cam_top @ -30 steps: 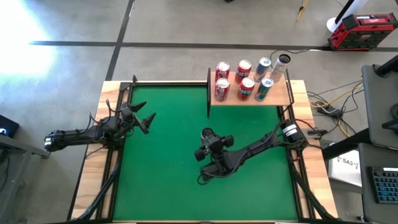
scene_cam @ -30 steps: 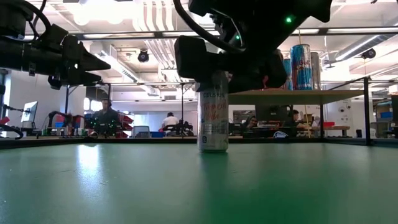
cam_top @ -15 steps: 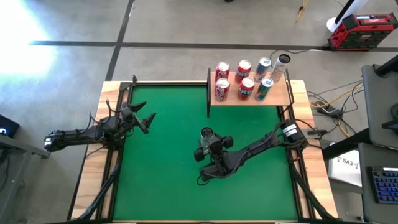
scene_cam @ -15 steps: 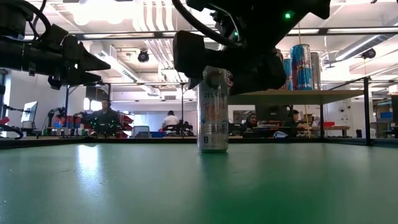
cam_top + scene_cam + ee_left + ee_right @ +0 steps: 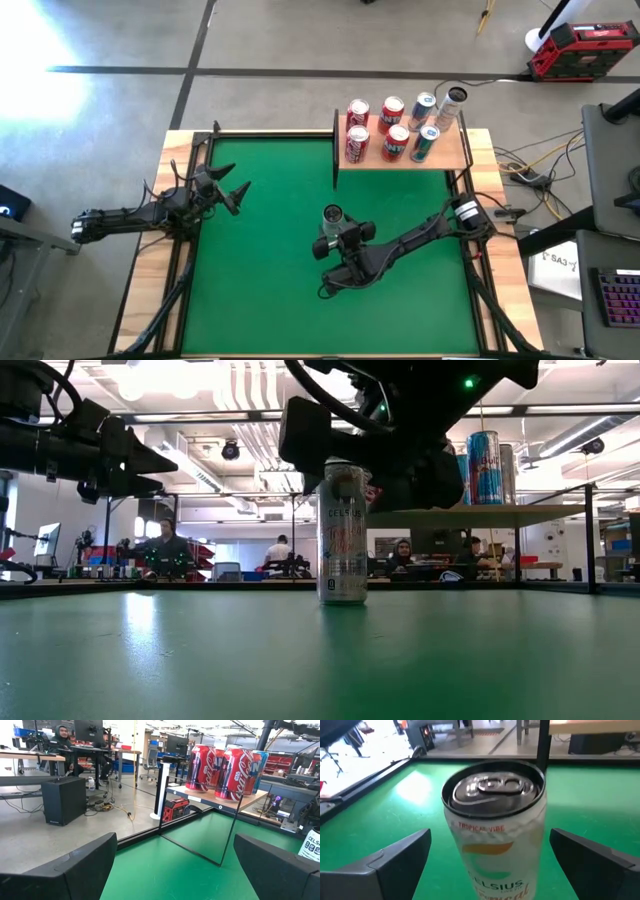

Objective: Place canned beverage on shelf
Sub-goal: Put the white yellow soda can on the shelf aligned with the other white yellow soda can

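Note:
A white canned beverage [image 5: 495, 835] stands upright on its base on the green table [image 5: 260, 280], near the middle [image 5: 332, 214]. My right gripper [image 5: 340, 230] is open just behind it on the near side. Its fingers stand wide on either side of the can's top [image 5: 492, 787] without touching. The shelf [image 5: 445, 155], a tan board on a thin dark frame, stands raised at the far right and carries several cans [image 5: 390, 128]. My left gripper [image 5: 240, 192] hovers open over the table's left side, with nothing between its fingers.
The shelf's dark frame leg [image 5: 234, 830] and its left edge [image 5: 335, 150] stand between the can and the board. Free board shows at the shelf's near right corner. Cables [image 5: 530, 165] and a red toolbox [image 5: 580, 50] lie beyond the table. People sit at desks in the room behind.
My right gripper has opened and let go of the can. It has otherwise barely moved, but the can's top now shows. The can stays upright where it was.

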`<control>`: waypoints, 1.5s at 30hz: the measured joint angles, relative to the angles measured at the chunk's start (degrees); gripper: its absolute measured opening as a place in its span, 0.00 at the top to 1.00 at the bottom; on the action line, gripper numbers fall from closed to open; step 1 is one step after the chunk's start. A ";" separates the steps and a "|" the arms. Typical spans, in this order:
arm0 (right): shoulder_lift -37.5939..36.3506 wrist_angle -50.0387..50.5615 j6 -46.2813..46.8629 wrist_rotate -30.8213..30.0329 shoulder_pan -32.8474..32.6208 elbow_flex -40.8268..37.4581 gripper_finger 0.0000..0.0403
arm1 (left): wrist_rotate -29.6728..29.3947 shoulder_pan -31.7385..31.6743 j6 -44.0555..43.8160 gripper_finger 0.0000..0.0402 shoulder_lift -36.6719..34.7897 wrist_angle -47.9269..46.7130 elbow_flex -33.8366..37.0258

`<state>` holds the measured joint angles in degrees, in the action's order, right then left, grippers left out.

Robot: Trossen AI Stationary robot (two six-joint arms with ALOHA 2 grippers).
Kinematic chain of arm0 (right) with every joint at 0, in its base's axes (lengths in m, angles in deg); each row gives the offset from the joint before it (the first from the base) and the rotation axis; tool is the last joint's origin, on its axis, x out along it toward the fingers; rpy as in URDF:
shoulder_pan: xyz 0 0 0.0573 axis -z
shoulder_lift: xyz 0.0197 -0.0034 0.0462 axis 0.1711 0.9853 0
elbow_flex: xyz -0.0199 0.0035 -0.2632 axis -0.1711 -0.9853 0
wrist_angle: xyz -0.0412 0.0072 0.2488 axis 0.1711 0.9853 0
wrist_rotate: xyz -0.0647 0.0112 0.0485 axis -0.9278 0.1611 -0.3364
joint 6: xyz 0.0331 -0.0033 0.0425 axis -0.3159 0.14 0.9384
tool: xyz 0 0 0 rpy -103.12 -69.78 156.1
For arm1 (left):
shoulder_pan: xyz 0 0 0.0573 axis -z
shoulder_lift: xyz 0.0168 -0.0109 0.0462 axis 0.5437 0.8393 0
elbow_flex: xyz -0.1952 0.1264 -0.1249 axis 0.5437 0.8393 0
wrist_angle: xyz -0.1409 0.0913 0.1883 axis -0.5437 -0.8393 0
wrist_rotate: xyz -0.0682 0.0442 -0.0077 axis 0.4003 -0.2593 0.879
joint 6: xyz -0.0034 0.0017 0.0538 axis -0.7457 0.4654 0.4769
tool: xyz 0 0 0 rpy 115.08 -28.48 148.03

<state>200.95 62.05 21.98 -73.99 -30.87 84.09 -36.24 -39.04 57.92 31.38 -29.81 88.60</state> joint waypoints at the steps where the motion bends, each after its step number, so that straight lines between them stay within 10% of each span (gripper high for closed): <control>1: 0.00 0.02 0.02 -0.79 -0.09 0.00 0.01 | 0.00 0.00 0.00 0.04 0.00 0.00 -0.02; 9: -0.95 0.98 0.21 -0.28 -1.00 0.23 0.01 | 0.02 0.02 0.00 0.04 0.00 0.02 0.00; 30: -5.63 30.95 4.86 43.81 7.25 22.04 0.01 | 0.00 0.01 0.00 0.04 0.02 0.00 -0.02; 45: -5.62 32.46 -3.87 59.58 16.57 25.83 0.01 | 0.00 0.01 0.00 0.04 0.04 0.01 -0.02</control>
<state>195.34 94.51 18.11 -14.42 -14.30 109.92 -36.25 -39.03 57.92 31.43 -29.81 88.58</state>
